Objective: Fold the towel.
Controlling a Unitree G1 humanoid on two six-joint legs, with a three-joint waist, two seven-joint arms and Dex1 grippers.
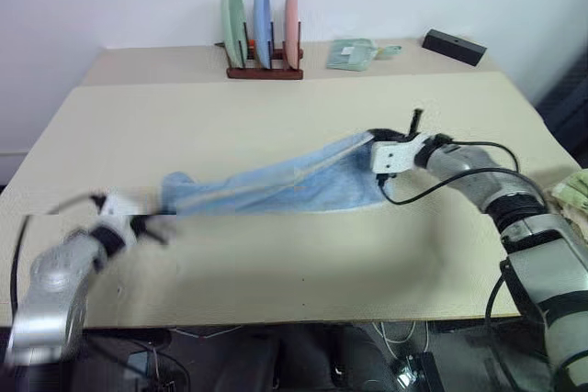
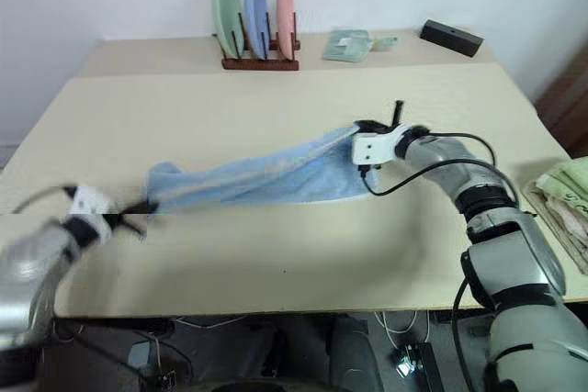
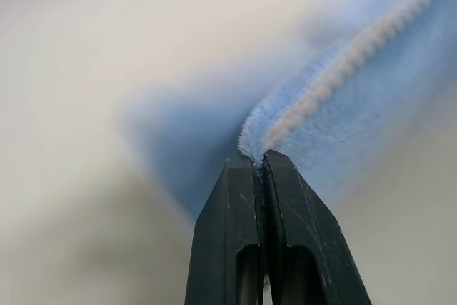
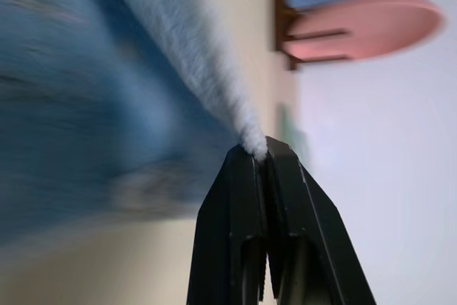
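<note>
Left eye view gives you a wooden rack [image 1: 265,69] at the back of the beige table [image 1: 276,263], holding three plates on edge: green, blue, pink. Beside it lie a mint-green cloth [image 1: 351,53] and a black box [image 1: 454,47]. Your towel [image 1: 285,181] stretches across mid-table between both arms; the left gripper [image 1: 152,225] is smeared with blur, and a pale green stack [image 1: 574,192] is cut off at the right edge. Left wrist view shows you those fingers [image 3: 285,212] clamped on a white-edged towel corner. Right wrist view shows the right gripper [image 4: 263,158] pinching another towel edge, plates blurred behind.
</note>
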